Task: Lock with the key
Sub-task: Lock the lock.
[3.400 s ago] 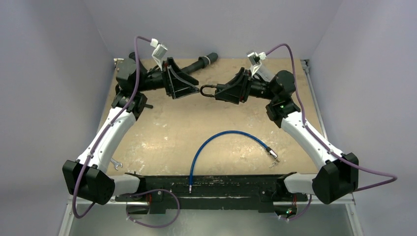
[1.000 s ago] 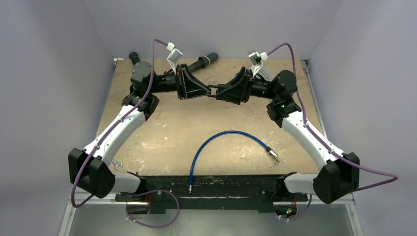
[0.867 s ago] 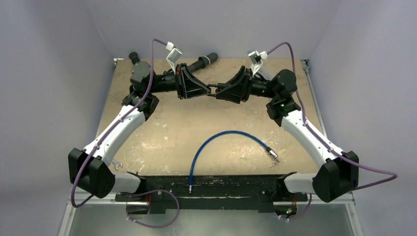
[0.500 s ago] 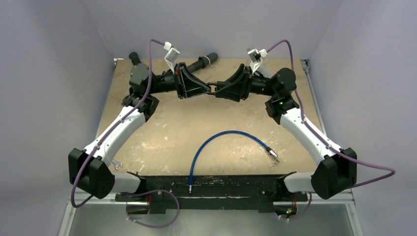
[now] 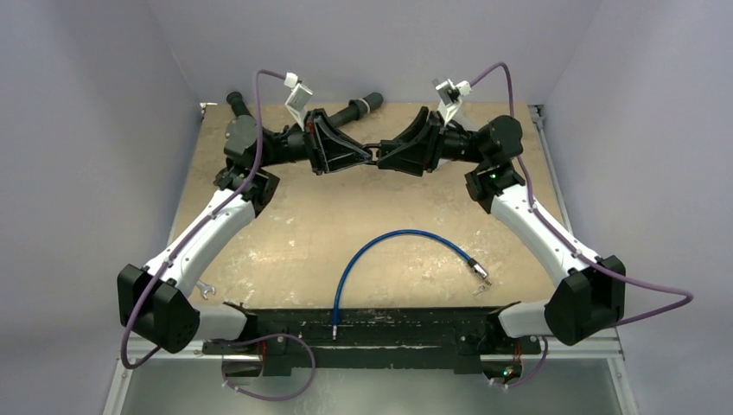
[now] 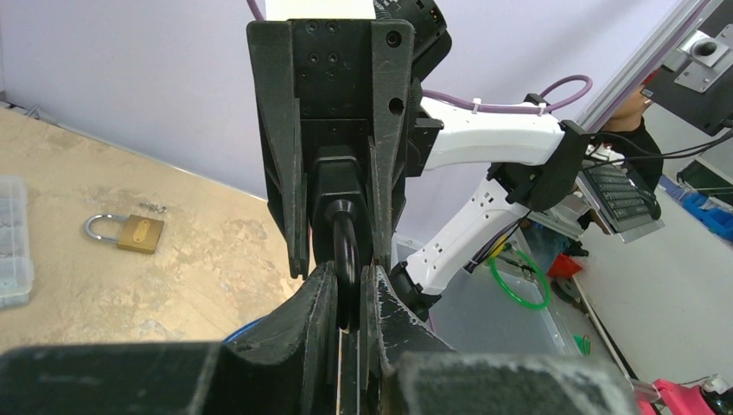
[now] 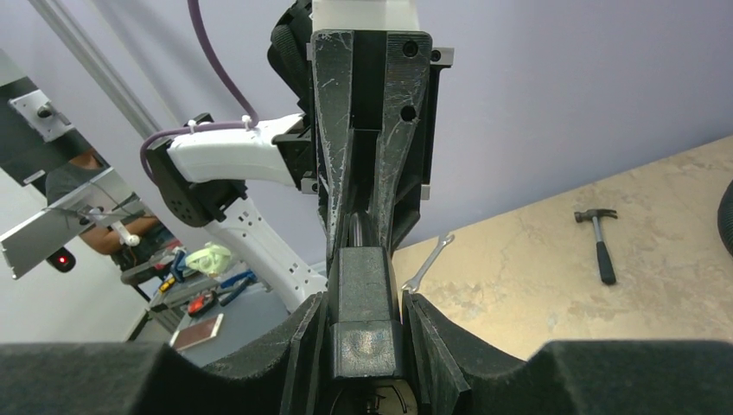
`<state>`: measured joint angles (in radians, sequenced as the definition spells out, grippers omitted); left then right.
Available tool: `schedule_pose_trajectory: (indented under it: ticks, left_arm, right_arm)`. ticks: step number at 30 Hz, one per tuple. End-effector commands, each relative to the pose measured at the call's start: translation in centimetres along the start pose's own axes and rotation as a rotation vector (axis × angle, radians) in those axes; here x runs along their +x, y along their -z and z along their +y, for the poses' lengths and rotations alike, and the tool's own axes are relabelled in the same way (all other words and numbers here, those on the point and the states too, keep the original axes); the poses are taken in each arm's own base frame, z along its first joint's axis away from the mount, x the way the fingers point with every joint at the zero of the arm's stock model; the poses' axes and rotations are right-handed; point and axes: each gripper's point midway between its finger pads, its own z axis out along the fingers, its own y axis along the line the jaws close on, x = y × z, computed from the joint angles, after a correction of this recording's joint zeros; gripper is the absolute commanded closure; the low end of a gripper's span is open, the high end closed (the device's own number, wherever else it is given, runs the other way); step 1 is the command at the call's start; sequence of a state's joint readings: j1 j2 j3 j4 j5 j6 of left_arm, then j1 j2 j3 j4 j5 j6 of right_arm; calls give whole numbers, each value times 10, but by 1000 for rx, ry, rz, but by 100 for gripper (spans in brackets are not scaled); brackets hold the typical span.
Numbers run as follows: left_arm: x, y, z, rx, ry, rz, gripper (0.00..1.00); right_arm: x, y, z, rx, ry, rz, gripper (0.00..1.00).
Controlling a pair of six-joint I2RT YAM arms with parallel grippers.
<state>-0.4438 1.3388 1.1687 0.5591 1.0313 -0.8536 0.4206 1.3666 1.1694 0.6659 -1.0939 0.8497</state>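
A black padlock (image 5: 374, 156) hangs in the air between my two grippers at the back middle of the table. My right gripper (image 5: 386, 159) is shut on its body, which fills the gap between the fingers in the right wrist view (image 7: 366, 307). My left gripper (image 5: 364, 156) faces it and is shut on the black shackle (image 6: 345, 246). The right gripper also shows in the left wrist view (image 6: 339, 156). I see no key clearly; a round metal part shows just under the padlock body at the bottom edge of the right wrist view.
A blue cable (image 5: 474, 266) curves across the table's front middle. A small wrench (image 5: 204, 289) lies front left. A brass padlock (image 6: 130, 232) and a clear plastic box (image 6: 12, 246) lie on the table. A hammer (image 7: 599, 239) and a black cylinder (image 5: 358, 109) lie at the back.
My left gripper has moved right to the padlock and shut on its shackle. Both grippers have since turned slightly with the padlock between them.
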Motion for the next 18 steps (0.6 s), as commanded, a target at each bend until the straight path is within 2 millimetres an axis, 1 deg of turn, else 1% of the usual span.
schedule_pose_trajectory:
  ticks: [1,3,4,6,9,12,16,17,18]
  left_arm:
    - [67,-45,-27,125,112,158,100]
    - [57,-36,-18,90,81,136,100]
    - [48,-29,-14,70,58,116,100]
    - [28,-12,3,5,25,72,100]
    - [5,7,17,-60,-23,21,100]
    - [-8,17,22,-98,-45,-19,100]
    - [-22,19,20,-114,-69,-59,100]
    - [-23,20,20,-116,-74,-63,100]
    - [-24,20,19,-117,-77,-63,100]
  right_arm:
    - [16,-51,43,-135,-13,5,100]
    - [19,-44,38,-112,-15,10,100]
    - [20,-39,34,-92,-19,12,100]
    - [21,-30,27,-64,-14,16,100]
    - [24,-17,16,-18,-16,18,100]
    - [28,-10,8,10,-18,21,100]
    - [33,-5,1,24,-30,30,100]
    - [33,-4,0,23,-33,34,97]
    - [34,-3,-1,23,-34,36,84]
